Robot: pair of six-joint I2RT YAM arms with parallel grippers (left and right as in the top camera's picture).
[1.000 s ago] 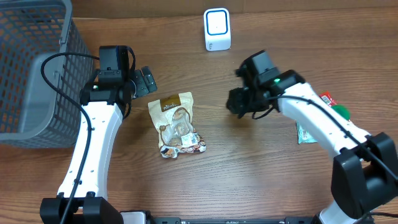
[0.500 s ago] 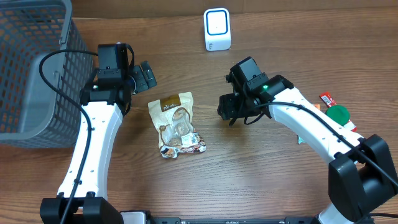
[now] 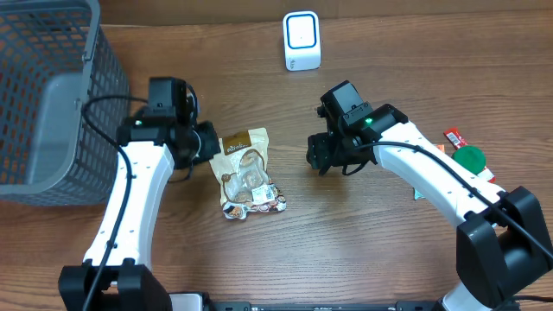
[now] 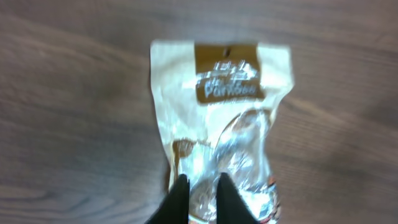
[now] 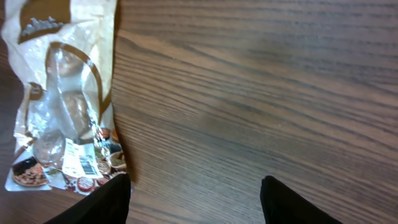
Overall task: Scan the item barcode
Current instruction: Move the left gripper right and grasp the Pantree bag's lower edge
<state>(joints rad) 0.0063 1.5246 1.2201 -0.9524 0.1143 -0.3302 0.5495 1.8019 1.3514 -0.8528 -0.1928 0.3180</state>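
Observation:
The item is a tan and brown snack bag [image 3: 246,173] with a clear window, lying flat on the wooden table. It also shows in the left wrist view [image 4: 224,112] and the right wrist view [image 5: 62,106], where a white barcode label [image 5: 84,163] sits near its lower end. My left gripper [image 3: 210,142] hovers at the bag's upper left edge, its fingers nearly together [image 4: 202,186] with nothing gripped. My right gripper [image 3: 321,155] stands open [image 5: 196,193] over bare wood to the right of the bag. The white scanner [image 3: 301,41] stands at the back.
A grey mesh basket [image 3: 43,95] fills the far left. On the right edge lie a red packet [image 3: 455,138], a green round item [image 3: 471,158] and a green packet [image 3: 423,186], partly under my right arm.
My left gripper went from wide open to shut and swung right, down to the bag's edge. My right arm stayed nearly in place and its jaws widened a little.

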